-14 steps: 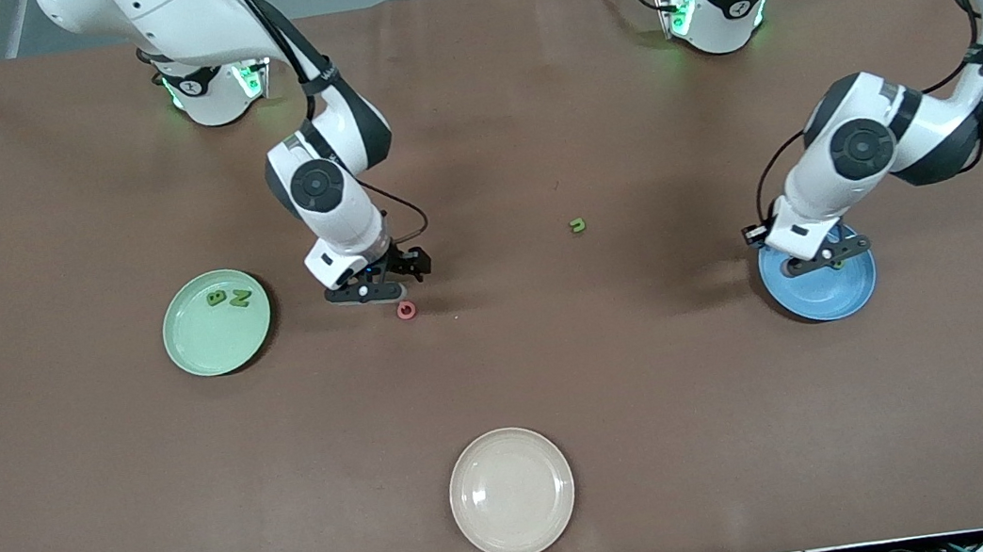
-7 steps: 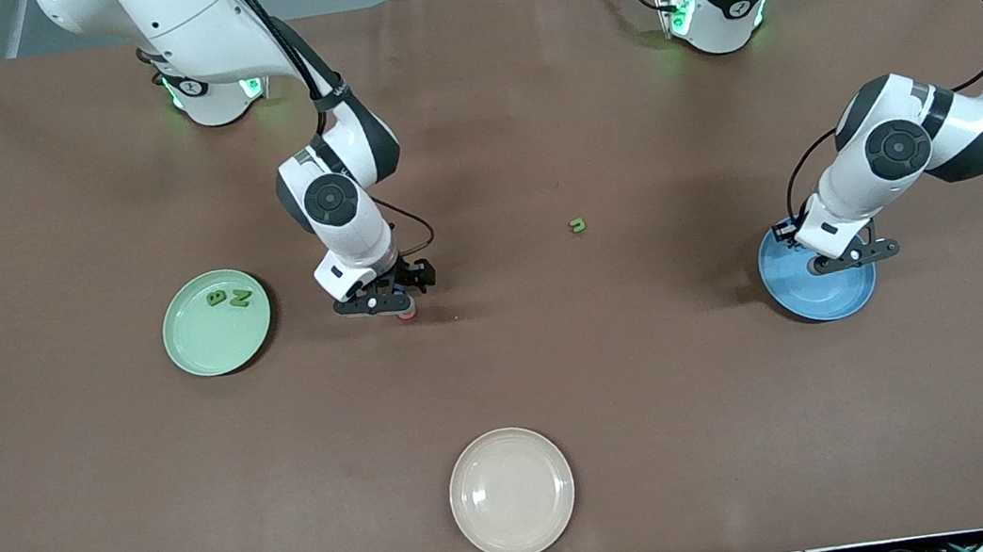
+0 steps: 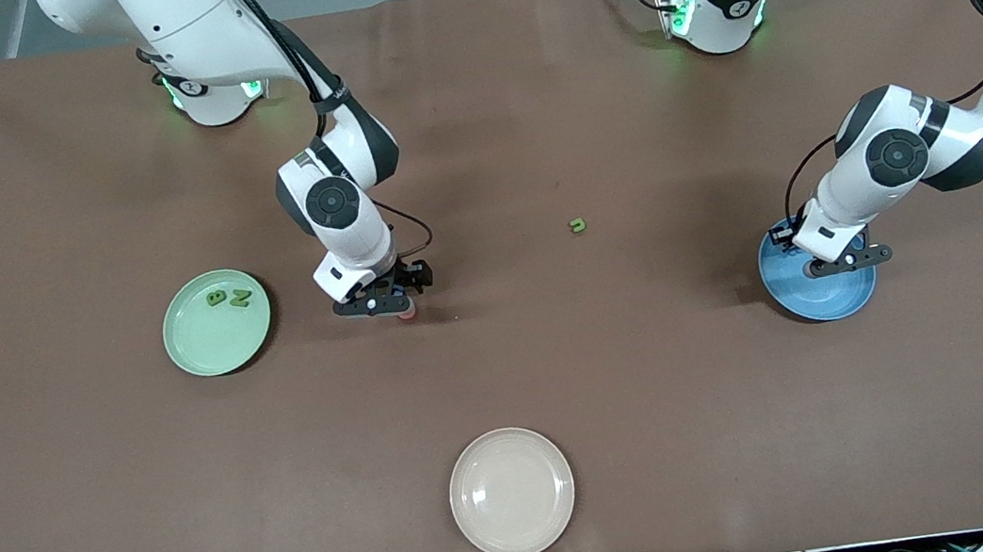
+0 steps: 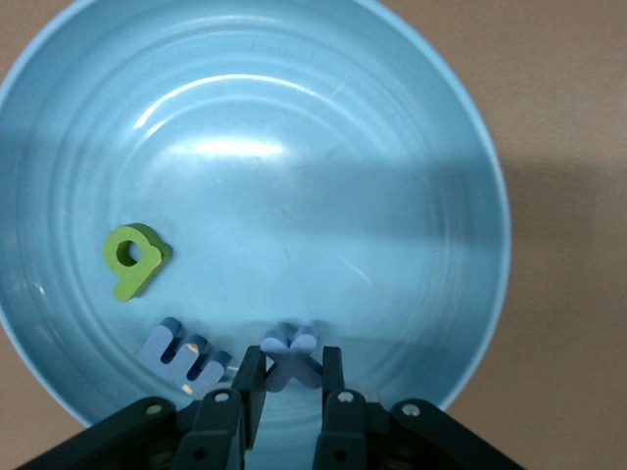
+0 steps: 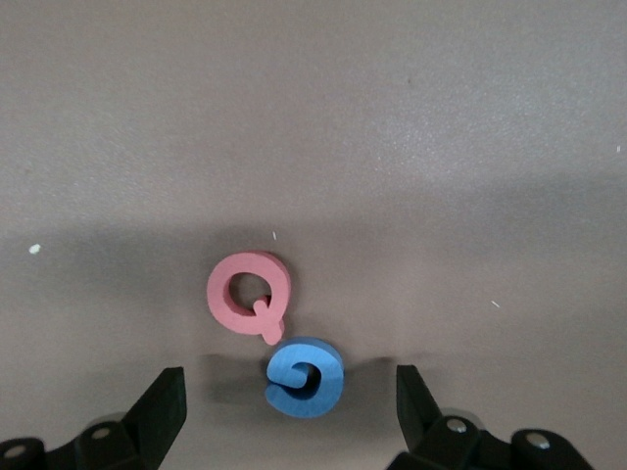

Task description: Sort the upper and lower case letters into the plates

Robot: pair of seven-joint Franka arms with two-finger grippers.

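Observation:
The blue plate [image 3: 822, 299] lies at the left arm's end of the table. My left gripper [image 3: 841, 260] hangs low over it, shut on a pale blue x [image 4: 294, 345]. In the left wrist view the plate [image 4: 294, 147] holds a green letter [image 4: 135, 259] and a pale blue w [image 4: 184, 354]. The mint green plate [image 3: 211, 346] holds a green B [image 3: 216, 298] and Z [image 3: 240, 298]. My right gripper [image 3: 382, 307] is open and low over the table, its fingers astride a blue letter [image 5: 306, 377] that touches a pink Q [image 5: 249, 294].
A small green letter [image 3: 577, 226] lies on the brown mat mid-table between the two arms. A cream-beige plate [image 3: 511, 492] with nothing in it sits near the table edge closest to the front camera.
My right gripper has come down over the pink letter, now mostly hidden in the front view. My left gripper shifted over the blue plate toward the left arm's end, then back a little.

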